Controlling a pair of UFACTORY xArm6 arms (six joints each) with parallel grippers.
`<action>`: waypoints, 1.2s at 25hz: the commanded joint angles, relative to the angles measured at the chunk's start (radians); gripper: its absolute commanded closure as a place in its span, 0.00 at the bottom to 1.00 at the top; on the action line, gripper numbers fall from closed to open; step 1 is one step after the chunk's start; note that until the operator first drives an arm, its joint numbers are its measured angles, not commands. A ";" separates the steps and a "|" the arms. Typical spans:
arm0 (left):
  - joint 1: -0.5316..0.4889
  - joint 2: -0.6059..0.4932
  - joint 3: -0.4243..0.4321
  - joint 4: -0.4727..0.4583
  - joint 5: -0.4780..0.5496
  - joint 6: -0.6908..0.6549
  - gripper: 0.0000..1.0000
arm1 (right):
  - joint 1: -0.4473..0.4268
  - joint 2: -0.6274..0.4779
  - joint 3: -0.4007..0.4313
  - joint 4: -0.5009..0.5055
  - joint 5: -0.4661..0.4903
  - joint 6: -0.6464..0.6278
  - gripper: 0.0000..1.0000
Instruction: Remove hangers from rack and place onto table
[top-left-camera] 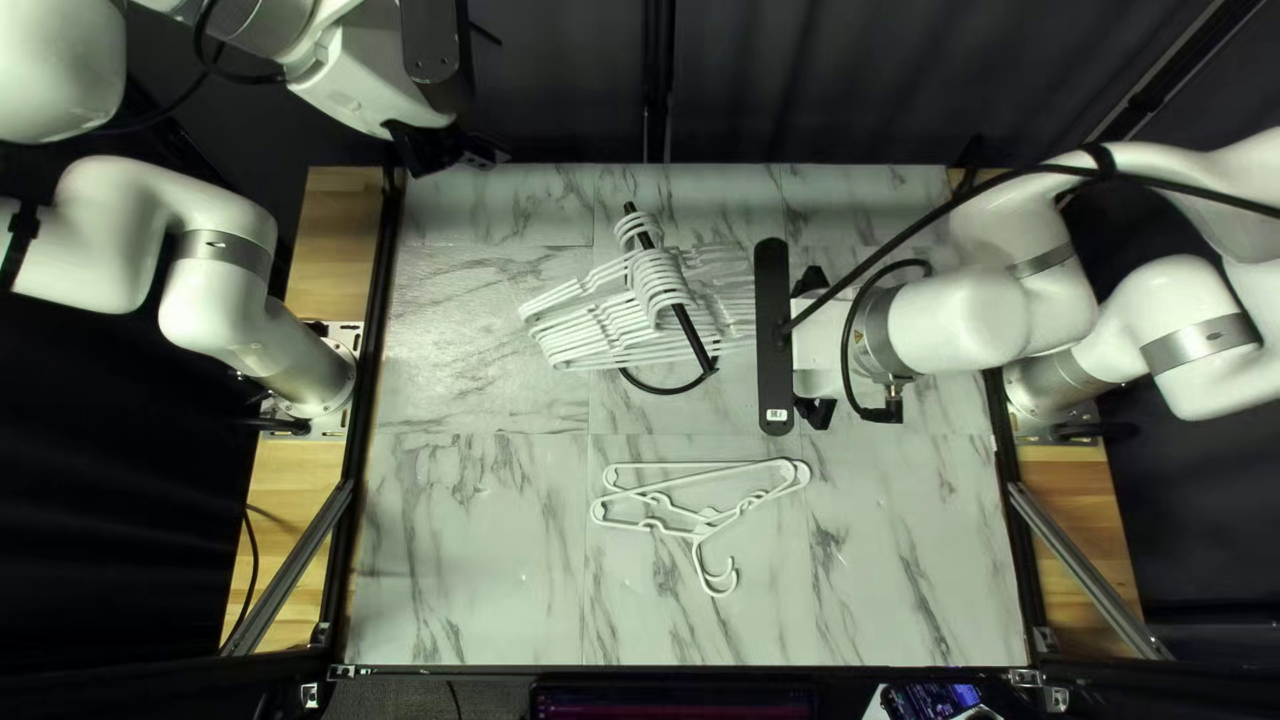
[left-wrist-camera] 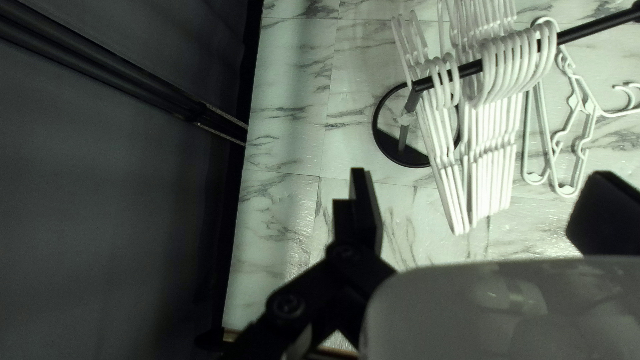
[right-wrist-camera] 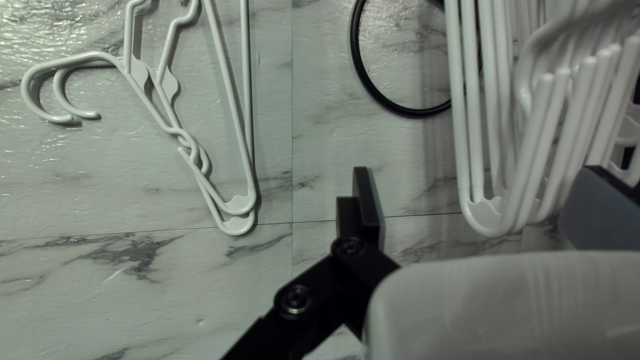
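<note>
White hangers (top-left-camera: 587, 320) hang in a dense row on the black rack (top-left-camera: 692, 336), near the table's middle. Two overlapping white hangers (top-left-camera: 699, 527) lie flat between the rack and the near edge. My left gripper (top-left-camera: 454, 156) is raised over the far left corner, away from the rack; in the left wrist view this gripper (left-wrist-camera: 480, 207) is open, with the hung hangers (left-wrist-camera: 497, 157) well beyond it. Just right of the rack is my right gripper (top-left-camera: 811, 347). In the right wrist view the gripper (right-wrist-camera: 483, 205) stands open, hanger ends (right-wrist-camera: 485, 217) showing ahead through its gap; contact is unclear.
The marble-patterned table (top-left-camera: 467, 534) has black rails along its sides. The rack's round base (left-wrist-camera: 402, 157) rests on the tabletop. My right arm (top-left-camera: 960, 320) reaches in low over the table's right half. A dark curtain hangs behind the far edge.
</note>
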 commanded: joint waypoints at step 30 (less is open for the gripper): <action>0.000 0.000 0.000 0.000 0.000 0.000 0.00 | -0.063 0.050 -0.015 0.205 -0.053 -0.211 0.00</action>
